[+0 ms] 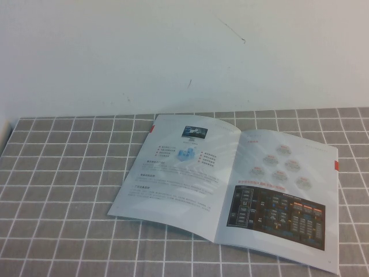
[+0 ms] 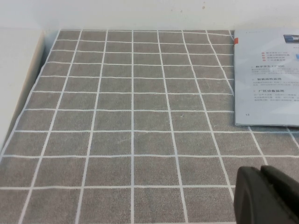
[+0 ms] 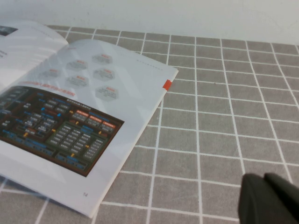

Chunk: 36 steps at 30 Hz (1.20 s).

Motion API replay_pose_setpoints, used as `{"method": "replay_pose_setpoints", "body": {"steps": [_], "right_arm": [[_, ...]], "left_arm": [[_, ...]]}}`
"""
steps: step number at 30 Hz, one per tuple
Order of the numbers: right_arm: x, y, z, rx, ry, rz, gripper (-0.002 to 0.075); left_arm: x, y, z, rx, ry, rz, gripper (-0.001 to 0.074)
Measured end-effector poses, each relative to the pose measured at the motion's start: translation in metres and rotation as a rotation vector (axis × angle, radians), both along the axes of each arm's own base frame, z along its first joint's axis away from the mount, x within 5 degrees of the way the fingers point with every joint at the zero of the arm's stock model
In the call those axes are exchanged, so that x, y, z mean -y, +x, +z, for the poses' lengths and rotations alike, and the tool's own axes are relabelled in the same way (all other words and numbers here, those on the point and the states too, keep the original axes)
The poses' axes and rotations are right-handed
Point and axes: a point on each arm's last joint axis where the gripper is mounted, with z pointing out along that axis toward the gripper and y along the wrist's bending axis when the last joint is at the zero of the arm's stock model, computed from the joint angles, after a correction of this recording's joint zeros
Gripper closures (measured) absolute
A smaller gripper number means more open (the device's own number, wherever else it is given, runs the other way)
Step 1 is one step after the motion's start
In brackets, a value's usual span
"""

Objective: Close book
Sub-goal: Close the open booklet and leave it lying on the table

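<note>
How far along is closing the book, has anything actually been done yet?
Nothing looks done: the book lies wide open, both pages face up on the checked cloth. Nothing is in hand: the left gripper hangs over bare cloth left of the book, the right gripper over cloth to its right, neither touching it. Left: probably lift one page edge and fold it over.
</note>
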Motion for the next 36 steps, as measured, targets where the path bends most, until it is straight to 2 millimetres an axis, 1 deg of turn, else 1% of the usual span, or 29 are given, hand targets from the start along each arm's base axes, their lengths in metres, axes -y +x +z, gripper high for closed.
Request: {"method": "replay_pose_setpoints", "body": {"steps": [21,26,28,31,33,36], "right_arm": [[0.001,0.000,0.000,0.001,-0.020,-0.002,0.0729],[0.001,0.001,0.001,0.017,-0.021,-0.001,0.0729],[0.001,0.002,0.002,0.049,-0.020,0.000,0.0729],[0.000,0.004,0.013,0.170,-0.018,0.004,0.0729],[-0.001,0.005,0.024,0.292,-0.010,0.008,0.0729],[-0.002,0.004,0.044,0.520,0.003,0.016,0.0729]], "left_arm": [[0.000,0.000,0.000,0.001,0.014,-0.003,0.0738],[0.000,0.001,0.002,0.047,0.022,-0.003,0.0738],[-0.001,0.003,0.006,0.098,0.029,-0.001,0.0738],[-0.001,0.004,0.017,0.228,0.026,0.009,0.0738],[-0.002,0.004,0.027,0.331,0.019,0.017,0.0738],[-0.003,0.003,0.041,0.486,0.010,0.029,0.0738]]}}
